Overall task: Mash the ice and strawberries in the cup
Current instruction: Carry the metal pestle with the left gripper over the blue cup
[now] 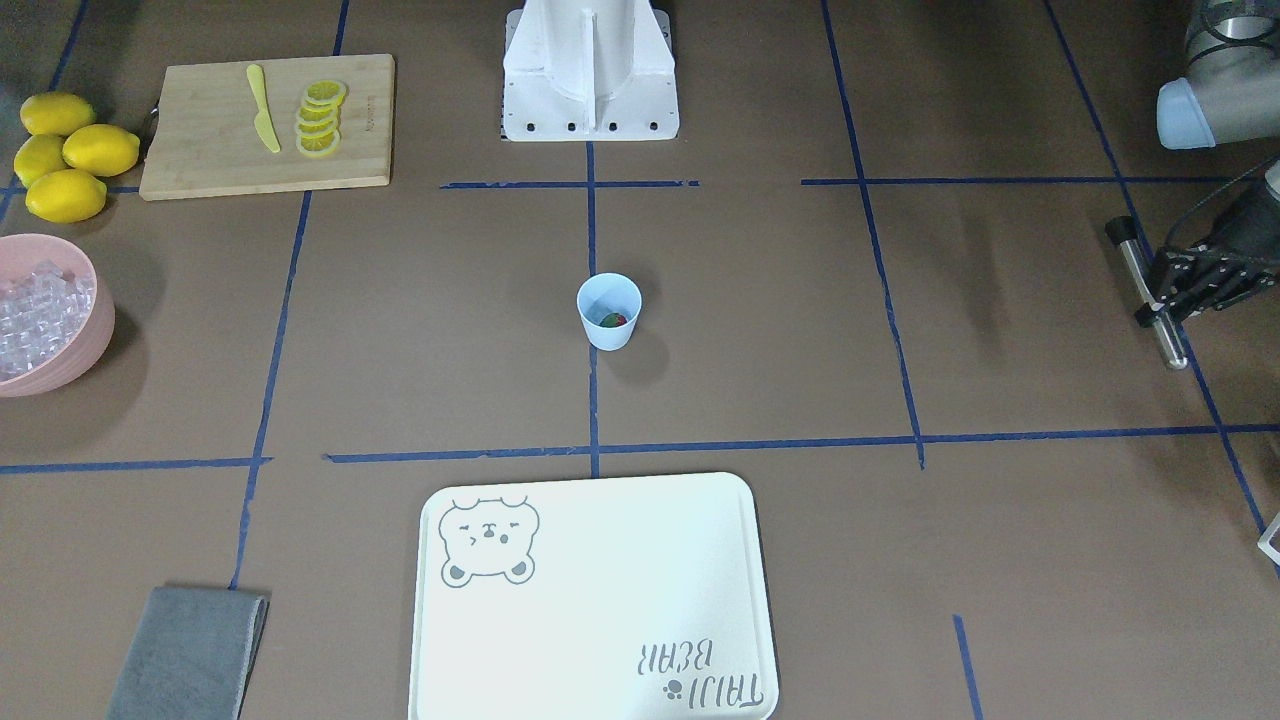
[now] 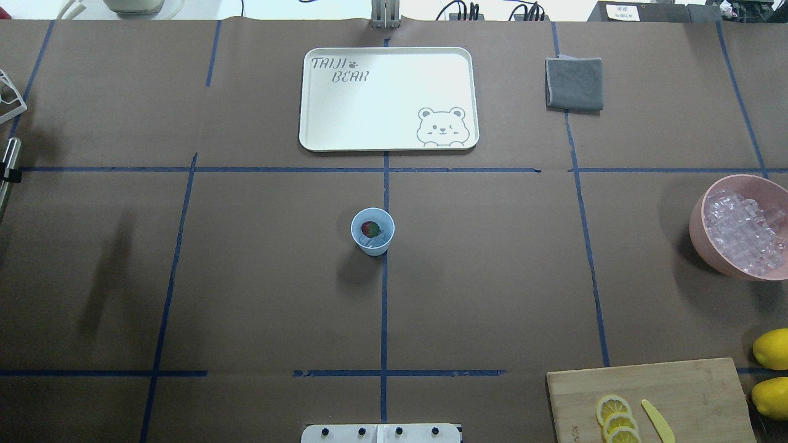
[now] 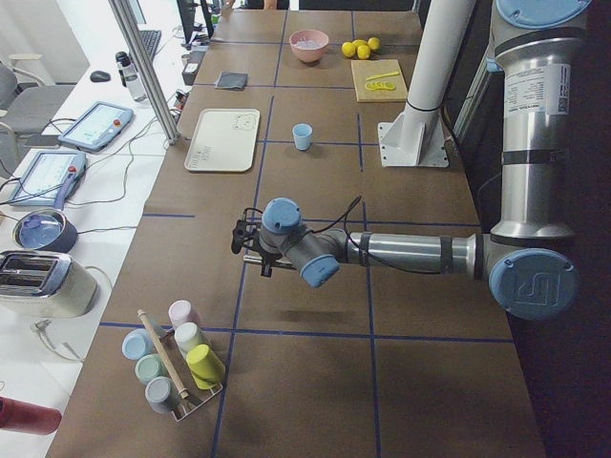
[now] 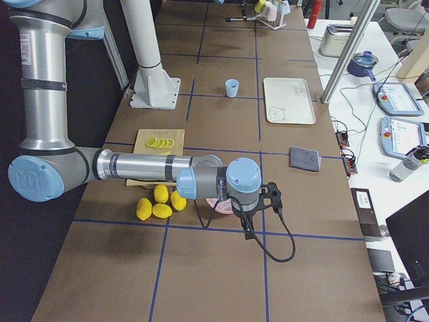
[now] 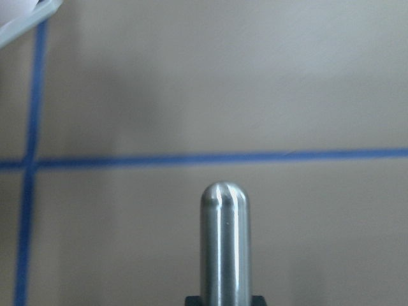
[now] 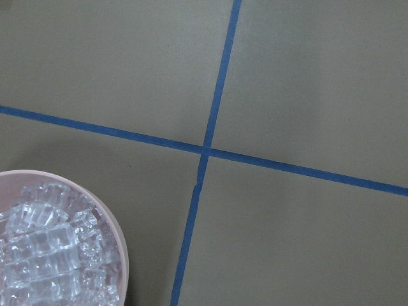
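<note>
Cup (image 1: 609, 310) stands upright mid-worktop (image 1: 800, 350) on the centre tape line, well apart from both arms. Strawberry (image 2: 369, 229) sits in its bottom. Pale ice (image 2: 377, 242) bits seem to lie beside it, hard to tell. More ice fills the pink bowl (image 1: 95, 345) at the right-arm end. Left hand (image 1: 1152, 300) is clamped on a steel rod (image 1: 1136, 268), rounded tip free, far from the cup. Right hand (image 4: 271, 196) shows only from the side, near the bowl, open and empty. Cup looks like light thin plastic, likely to tip or skid when pressed; steady it by the outer wall near the rim. Ice is hard and slick, berry soft.
</note>
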`<act>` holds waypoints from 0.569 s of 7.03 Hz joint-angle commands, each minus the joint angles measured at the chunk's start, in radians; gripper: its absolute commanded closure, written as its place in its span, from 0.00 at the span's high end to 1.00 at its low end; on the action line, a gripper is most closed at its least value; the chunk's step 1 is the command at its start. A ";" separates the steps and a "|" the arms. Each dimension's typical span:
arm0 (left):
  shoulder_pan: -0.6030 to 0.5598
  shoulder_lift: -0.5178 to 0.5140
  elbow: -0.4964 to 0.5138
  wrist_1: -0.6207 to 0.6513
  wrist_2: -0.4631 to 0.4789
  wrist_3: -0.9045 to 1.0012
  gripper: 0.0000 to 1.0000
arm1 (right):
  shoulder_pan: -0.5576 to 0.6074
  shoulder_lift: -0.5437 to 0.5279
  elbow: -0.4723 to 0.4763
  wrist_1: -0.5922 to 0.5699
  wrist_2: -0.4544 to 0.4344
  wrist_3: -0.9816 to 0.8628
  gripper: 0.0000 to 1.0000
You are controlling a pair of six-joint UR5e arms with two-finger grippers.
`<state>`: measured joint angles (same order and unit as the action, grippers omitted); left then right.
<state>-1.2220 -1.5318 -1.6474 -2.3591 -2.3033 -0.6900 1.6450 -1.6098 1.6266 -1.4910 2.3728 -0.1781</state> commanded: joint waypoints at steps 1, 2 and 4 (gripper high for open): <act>0.019 -0.080 -0.105 0.000 0.165 0.010 0.00 | 0.001 -0.013 0.069 -0.014 -0.003 0.000 0.99; 0.101 -0.112 -0.158 0.007 0.255 0.006 0.00 | 0.001 -0.015 0.073 -0.014 -0.003 0.012 1.00; 0.264 -0.276 -0.161 0.012 0.447 -0.070 0.00 | 0.001 -0.013 0.076 -0.014 0.002 0.023 1.00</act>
<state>-1.0582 -1.7230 -1.7986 -2.3511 -1.9847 -0.7087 1.6459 -1.6226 1.6985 -1.5042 2.3719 -0.1597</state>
